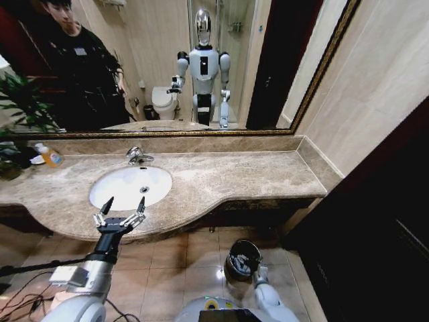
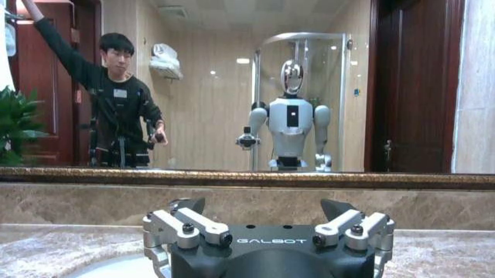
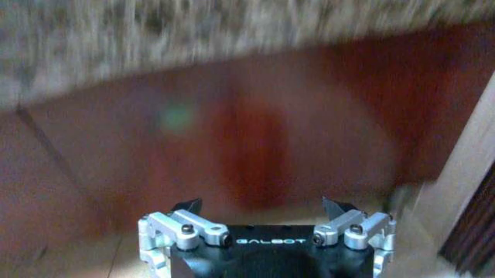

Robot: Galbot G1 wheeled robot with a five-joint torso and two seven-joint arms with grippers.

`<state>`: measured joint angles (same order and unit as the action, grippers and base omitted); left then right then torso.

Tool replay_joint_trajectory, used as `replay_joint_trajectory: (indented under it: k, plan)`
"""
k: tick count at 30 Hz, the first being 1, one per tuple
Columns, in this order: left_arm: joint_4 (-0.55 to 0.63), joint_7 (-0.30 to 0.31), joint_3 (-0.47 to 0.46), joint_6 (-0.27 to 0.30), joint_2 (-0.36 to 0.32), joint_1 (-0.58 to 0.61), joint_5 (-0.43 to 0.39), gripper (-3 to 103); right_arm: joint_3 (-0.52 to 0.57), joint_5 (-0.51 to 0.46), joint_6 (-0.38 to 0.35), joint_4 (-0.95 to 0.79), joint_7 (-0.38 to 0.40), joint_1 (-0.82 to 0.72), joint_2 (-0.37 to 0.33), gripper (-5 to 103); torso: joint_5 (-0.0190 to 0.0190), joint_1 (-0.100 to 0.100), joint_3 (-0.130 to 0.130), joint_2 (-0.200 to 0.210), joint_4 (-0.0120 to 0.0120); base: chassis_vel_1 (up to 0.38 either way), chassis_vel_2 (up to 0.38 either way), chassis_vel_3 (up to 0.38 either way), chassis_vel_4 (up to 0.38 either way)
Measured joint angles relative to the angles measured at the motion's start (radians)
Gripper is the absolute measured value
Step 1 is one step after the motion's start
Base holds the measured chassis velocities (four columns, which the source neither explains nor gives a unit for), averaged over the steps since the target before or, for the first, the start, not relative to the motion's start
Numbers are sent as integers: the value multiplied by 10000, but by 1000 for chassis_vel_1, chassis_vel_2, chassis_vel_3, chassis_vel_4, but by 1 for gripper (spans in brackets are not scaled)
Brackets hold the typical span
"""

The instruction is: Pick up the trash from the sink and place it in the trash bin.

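My left claw (image 1: 120, 206) hung spread and empty at the sink's (image 1: 131, 186) front rim. Right claw (image 3: 263, 211), also spread, sat low beside the trash bin (image 1: 242, 259) on the floor under the bench (image 1: 221, 178).

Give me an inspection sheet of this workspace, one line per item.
Surface: beige marble counter, bare to the right of the sink.
Job's things: white oval sink, no trash discernible inside; trash bin on the floor tiles below the counter.
Clutter: orange-liquid bottle at the counter's back left.
Grippers: left gripper open, at the sink's front edge; right gripper open, low beside the bin.
Cables: black cables on the floor, left.
Surroundings: mirror, chrome tap, plant.
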<state>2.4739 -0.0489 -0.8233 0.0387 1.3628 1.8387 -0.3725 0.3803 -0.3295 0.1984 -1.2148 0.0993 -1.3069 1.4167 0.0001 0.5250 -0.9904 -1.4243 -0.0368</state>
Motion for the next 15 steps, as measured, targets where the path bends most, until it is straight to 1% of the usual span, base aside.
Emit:
replay_joint_trajectory:
  k: [2, 3, 5, 6, 8, 9, 10, 12, 13, 15]
  plan:
    - [0, 0, 0, 0, 0, 0, 0, 100, 157, 170, 64, -623, 289, -112, -128, 100, 1, 0, 0, 0, -1, 0, 0, 0, 0]
    - [0, 0, 0, 0, 0, 0, 0, 100, 157, 170, 64, -623, 289, -112, -128, 100, 1, 0, 0, 0, -1, 0, 0, 0, 0]
    - [0, 0, 0, 0, 0, 0, 0, 100, 399, 169, 64, -1581, 366, -347, -418, 100, -1, 1, 0, 0, 0, 0, 0, 0, 0]
    - [0, 0, 0, 0, 0, 0, 0, 100, 399, 169, 64, -1581, 366, -347, -418, 100, -1, 1, 0, 0, 0, 0, 0, 0, 0]
    - [0, 0, 0, 0, 0, 0, 0, 100, 749, 49, -34, -2488, 204, -631, -587, 100, 0, 0, 0, 0, 0, 0, 0, 0, 0]
    - [0, 0, 0, 0, 0, 0, 0, 100, 1029, -18, -170, -2992, -7, -786, -592, 100, 0, 0, 0, 0, 0, 0, 0, 0, 0]
    - [0, 0, 0, 0, 0, 0, 0, 100, 1029, -18, -170, -2992, -7, -786, -592, 100, 0, 0, 0, 0, 0, 0, 0, 0, 0]
    - [0, 0, -1, 0, 0, 0, 0, 100, 1534, -115, -399, -3937, -340, -1057, -565, 100, 1, 0, 0, 0, 0, 0, 0, 0, 0]
    - [0, 0, -1, 0, 0, 0, 0, 100, 1534, -115, -399, -3937, -340, -1057, -565, 100, 1, 0, 0, 0, 0, 0, 0, 0, 0]
    - [0, 0, 0, 0, 0, 0, 0, 100, 1788, -373, -527, -4772, -443, -1298, -759, 100, 0, 0, 0, 0, 0, 0, 0, 0, 0]
